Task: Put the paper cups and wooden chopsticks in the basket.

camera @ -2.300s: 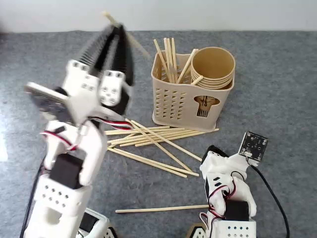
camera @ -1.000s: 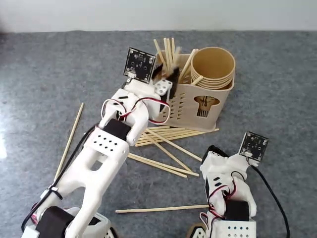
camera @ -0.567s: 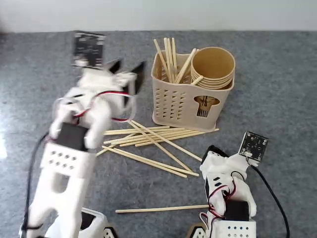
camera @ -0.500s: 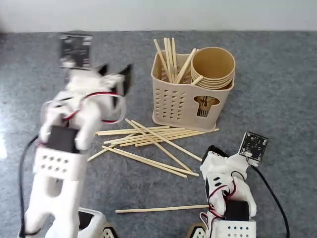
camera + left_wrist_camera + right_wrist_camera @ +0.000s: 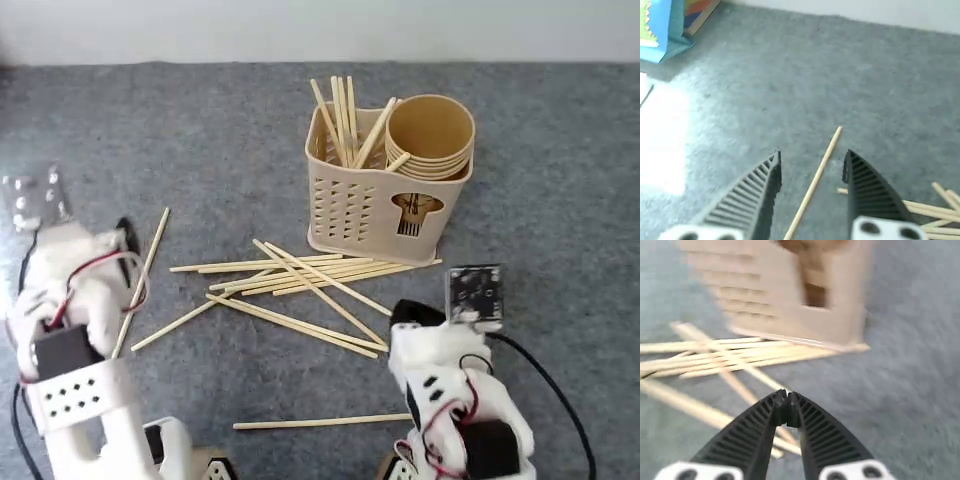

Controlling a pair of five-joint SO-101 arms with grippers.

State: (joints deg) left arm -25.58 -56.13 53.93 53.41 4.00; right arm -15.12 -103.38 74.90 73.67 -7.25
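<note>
One wooden chopstick [image 5: 815, 182] lies toward the left edge of the table [image 5: 580, 200], straddled by our left tool [image 5: 811, 156], its jaws spread. We judge it light, stiff and apt to roll, best pinched mid-length. More chopsticks [image 5: 300, 280] lie crossed in front of the basket [image 5: 365, 215] holding the paper cups [image 5: 430, 135]; our right tool [image 5: 787, 396] hangs pressed together above them.

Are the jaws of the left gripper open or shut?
Open. The left gripper has a wide gap between its jaws; a wooden chopstick shows through it.
</note>
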